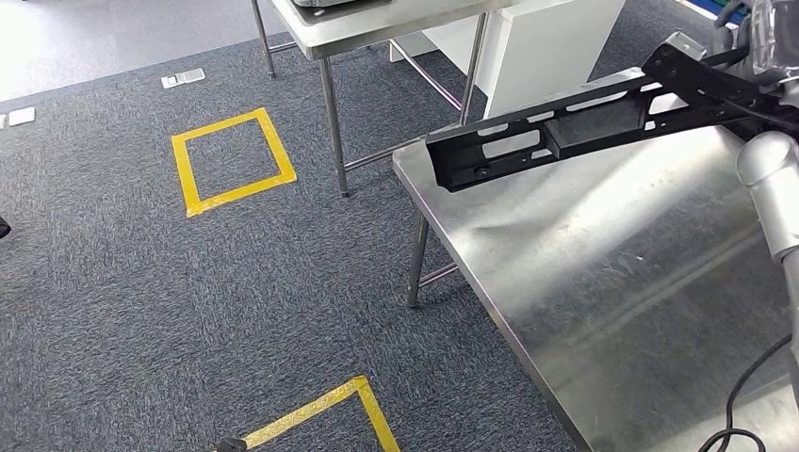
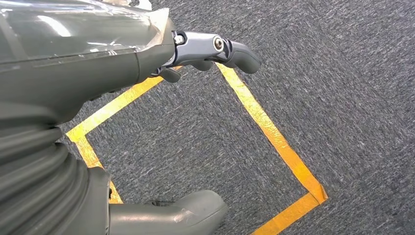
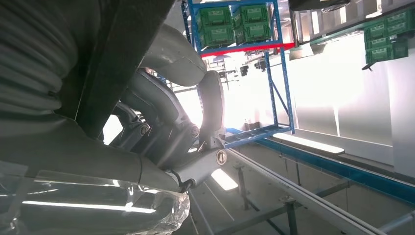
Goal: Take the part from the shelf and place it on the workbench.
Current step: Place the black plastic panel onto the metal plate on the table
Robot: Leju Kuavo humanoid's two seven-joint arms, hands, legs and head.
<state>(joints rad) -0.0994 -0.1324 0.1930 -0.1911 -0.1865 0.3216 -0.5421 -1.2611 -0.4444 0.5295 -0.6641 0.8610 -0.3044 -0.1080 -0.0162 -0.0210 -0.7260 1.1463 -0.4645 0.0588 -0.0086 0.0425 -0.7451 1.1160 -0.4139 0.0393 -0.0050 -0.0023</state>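
Where grey carpet [image 1: 141, 282] bears yellow tape squares [image 1: 233, 160]: steel table [image 1: 612, 282]; black part [image 1: 565, 132] above it, gripped by right hand [image 3: 166, 132]; left hand [image 2: 195, 54] empty, fingers apart.

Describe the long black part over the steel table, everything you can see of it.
The black part is a long, flat bracket-like bar, seemingly metal or hard plastic, with rectangular cut-outs and small holes along it. It slants above the steel workbench, its free end over the bench's far corner, not visibly resting on it. The right hand grips its other end; the right wrist view shows a dark bar crossing that hand.
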